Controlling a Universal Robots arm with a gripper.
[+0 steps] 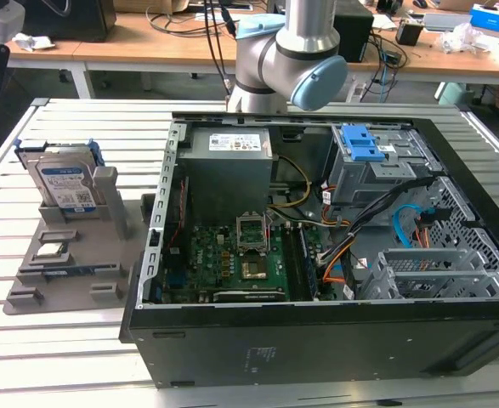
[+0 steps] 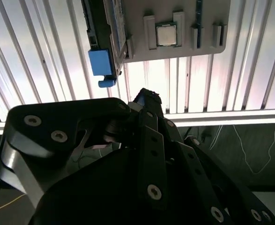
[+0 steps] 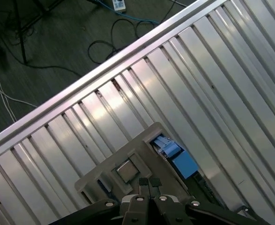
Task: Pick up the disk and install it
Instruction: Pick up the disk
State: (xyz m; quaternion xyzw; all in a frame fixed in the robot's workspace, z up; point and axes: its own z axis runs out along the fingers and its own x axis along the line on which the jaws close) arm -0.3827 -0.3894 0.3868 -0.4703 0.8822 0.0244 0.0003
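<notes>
Closest to the lens, black claw (image 3: 149, 182) linkage, fingertips drawn together and gripping nothing; hangs over the grey holder tray (image 1: 28, 293), apart from everything on it. Further out in the exterior view, the disk (image 1: 65, 183): stands on edge at the tray's far end, leaning back against a grey post, white-and-blue label facing the camera, blue bracket framing the sides. Shows edge-on in the second wrist view, blue tab jutting past the tray's rim. Probably handles as dense and rigid, heavy for its bulk, with a smooth metal shell likely to slide under a light pinch; probably intolerant of knocks or drops. Best taken, at a guess, across the two long edges near the free upper end, on the bracket's firmer rails rather than the label face or the thin blue tab. Lower on the same tray, a small square processor chip (image 1: 52, 250) in its pocket and a thin memory stick (image 1: 70, 270) standing on its long edge. Underneath, a counter (image 1: 62, 361) of ribbed aluminium slats, shiny, grooved between ribs. Just beside the tray, toward the exterior view's right, an open computer case (image 1: 317, 340) with bare motherboard and drive cage. Behind, wooden desks strewn with cables; below the counter's edge, dark floor with loose cords.
</notes>
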